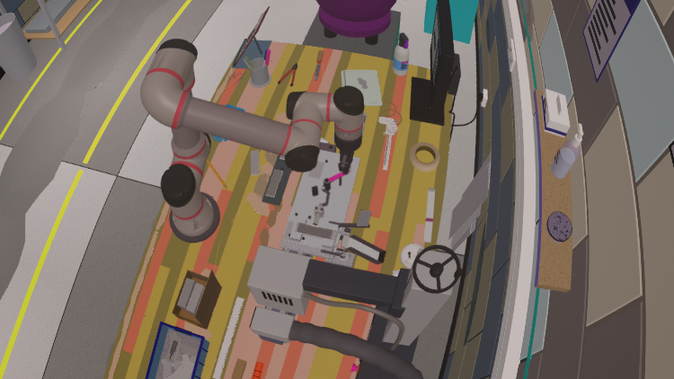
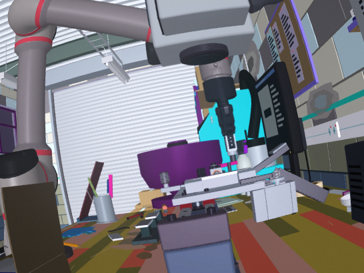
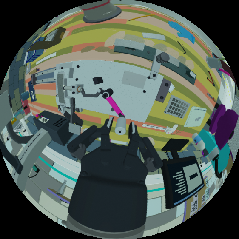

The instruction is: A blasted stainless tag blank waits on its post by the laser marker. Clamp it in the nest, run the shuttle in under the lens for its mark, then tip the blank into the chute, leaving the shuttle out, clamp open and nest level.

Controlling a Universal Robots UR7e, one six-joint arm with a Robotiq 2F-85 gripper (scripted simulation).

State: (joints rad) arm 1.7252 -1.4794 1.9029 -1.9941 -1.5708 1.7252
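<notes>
The tag blank lies flat as a pale grey rectangle on the speckled shuttle plate. A magenta clamp lever runs from a black pivot to a white cylindrical knob at the plate's near edge. A grey linkage joins the pivot to the nest block on the plate's left. A knurled post stands at the plate's far right corner. The lens hangs overhead in the second side camera. My gripper sits around the white knob, fingers open and holding nothing.
A purple drum and a monitor stand behind the fixture. The marker housing, a handwheel and a sloping chute lie around the plate. A tape roll, caliper and pen cup sit on the striped bench.
</notes>
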